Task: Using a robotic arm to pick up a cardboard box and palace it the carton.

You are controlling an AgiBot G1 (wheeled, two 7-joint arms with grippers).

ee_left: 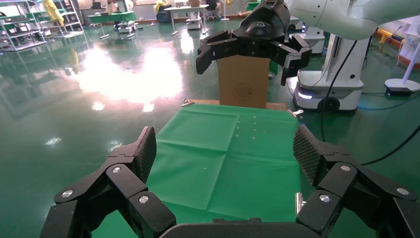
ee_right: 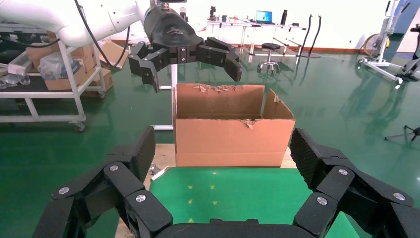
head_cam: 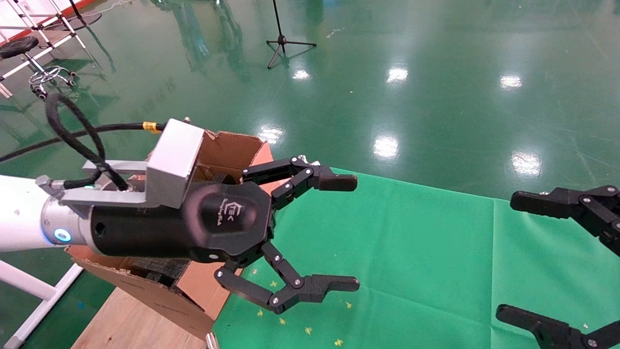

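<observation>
My left gripper [head_cam: 345, 232] hangs open and empty on its white arm, its body over the carton [head_cam: 232, 145] and its fingers reaching out above the green cloth [head_cam: 411, 252]. From the right wrist view it [ee_right: 193, 74] hovers over the carton's [ee_right: 233, 141] open top with ragged flaps. My right gripper [head_cam: 511, 256] is open and empty at the cloth's right end. In the left wrist view a brown cardboard box [ee_left: 242, 91] with a round print stands upright behind the right gripper [ee_left: 246, 64], at the far end of the table. The head view does not show it.
Black foam [head_cam: 160, 269] shows inside the carton. The carton stands on a wooden tabletop [head_cam: 131, 315] at the left end of the cloth. On the green floor beyond are a tripod stand [head_cam: 283, 41] and a stool [head_cam: 19, 48]. A shelf cart [ee_right: 49, 74] stands behind the carton.
</observation>
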